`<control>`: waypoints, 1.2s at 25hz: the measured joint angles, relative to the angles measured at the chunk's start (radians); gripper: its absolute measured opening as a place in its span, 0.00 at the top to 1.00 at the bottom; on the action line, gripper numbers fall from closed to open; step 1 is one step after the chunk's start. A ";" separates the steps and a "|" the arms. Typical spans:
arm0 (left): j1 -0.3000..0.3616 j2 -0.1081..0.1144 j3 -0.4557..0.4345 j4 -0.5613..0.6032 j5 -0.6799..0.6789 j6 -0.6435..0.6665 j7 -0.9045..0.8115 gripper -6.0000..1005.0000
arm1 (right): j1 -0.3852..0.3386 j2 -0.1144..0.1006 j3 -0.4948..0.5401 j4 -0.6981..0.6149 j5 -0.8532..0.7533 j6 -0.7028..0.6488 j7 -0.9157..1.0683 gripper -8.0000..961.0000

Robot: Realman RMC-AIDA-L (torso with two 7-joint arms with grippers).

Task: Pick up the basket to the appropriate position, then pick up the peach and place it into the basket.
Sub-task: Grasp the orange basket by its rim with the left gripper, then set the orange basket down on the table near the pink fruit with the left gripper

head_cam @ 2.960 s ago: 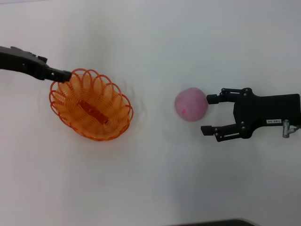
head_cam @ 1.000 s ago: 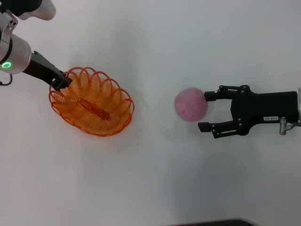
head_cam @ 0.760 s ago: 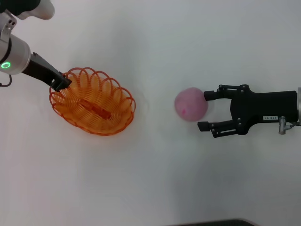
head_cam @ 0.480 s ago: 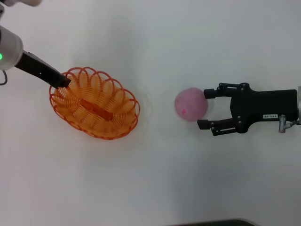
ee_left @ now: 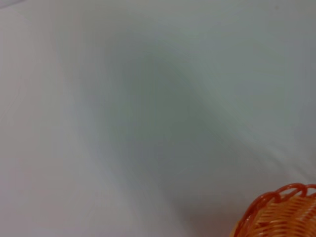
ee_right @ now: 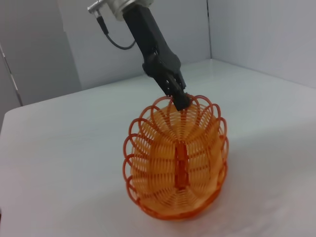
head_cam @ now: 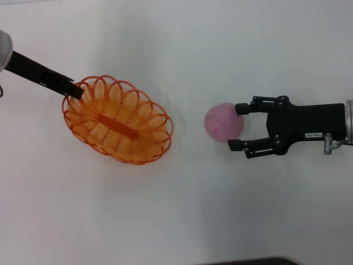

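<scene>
Black right gripper; white label

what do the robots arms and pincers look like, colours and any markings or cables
Both are matte black. The right pincer has two linkage-style fingers with visible pivot bolts on a boxy body, a small white label strip on its side and a silver fitting near the wrist. The left pincer is slim and tapered, below a white wrist section with a dark cable looping off it.

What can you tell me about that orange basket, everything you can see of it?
The basket is an oval, openwork thing of looped orange wire, plastic by its look, with a scalloped rim and a flat slatted bottom. It is empty. The left gripper holds its far rim, and in the right wrist view the basket hangs tilted, its lower edge at or near the white table. The peach lies apart, to its right.
</scene>
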 joint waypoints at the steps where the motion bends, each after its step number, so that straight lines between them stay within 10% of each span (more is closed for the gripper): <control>1: 0.001 0.001 -0.013 0.000 -0.005 0.007 -0.005 0.92 | 0.000 0.000 0.000 0.000 0.000 0.000 0.000 0.05; 11: 0.065 0.009 -0.126 0.003 -0.059 0.076 -0.067 0.93 | 0.006 0.000 0.000 0.000 0.000 -0.005 0.018 0.05; 22: 0.209 -0.054 -0.131 0.106 -0.189 0.074 -0.131 0.93 | 0.000 0.000 0.002 -0.001 0.033 -0.005 0.018 0.05; 30: 0.299 -0.058 -0.095 0.089 -0.266 -0.001 -0.171 0.93 | -0.009 0.000 -0.005 0.002 0.038 -0.005 0.015 0.05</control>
